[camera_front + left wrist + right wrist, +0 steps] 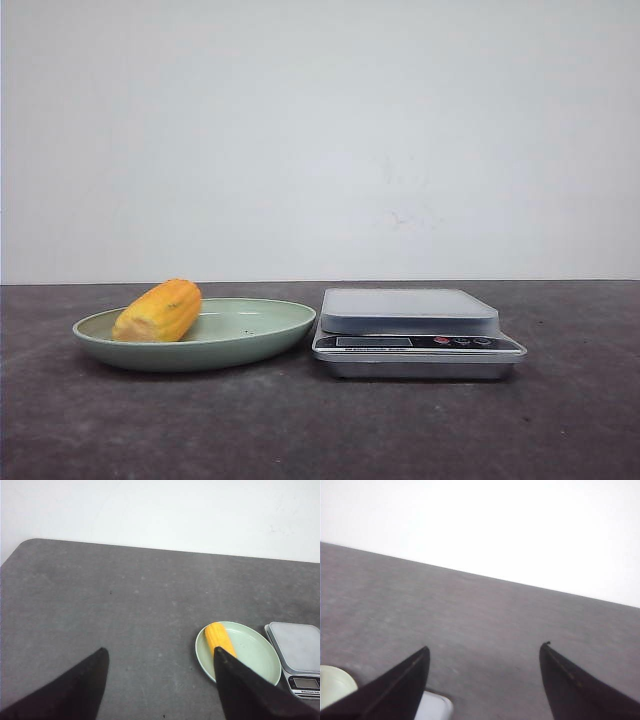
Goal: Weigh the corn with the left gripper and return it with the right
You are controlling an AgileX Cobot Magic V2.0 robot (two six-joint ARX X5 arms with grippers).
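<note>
The yellow-orange corn (pixel 160 311) lies in the left part of a pale green plate (pixel 262 333) on the dark table. A silver kitchen scale (pixel 410 312) stands just right of the plate, its platform bare. Neither gripper shows in the front view. In the left wrist view my left gripper (pixel 161 652) is open and empty, well above the table, with the corn (pixel 218 636) and plate (pixel 252 650) beyond one fingertip and the scale (pixel 298 647) at the edge. In the right wrist view my right gripper (pixel 485 647) is open and empty over bare table.
A white wall stands behind the table's far edge. The right wrist view shows a sliver of the plate (pixel 334 684) and a corner of the scale (pixel 436 707) beside one finger. Dark grey tabletop (pixel 320 430) lies in front of plate and scale.
</note>
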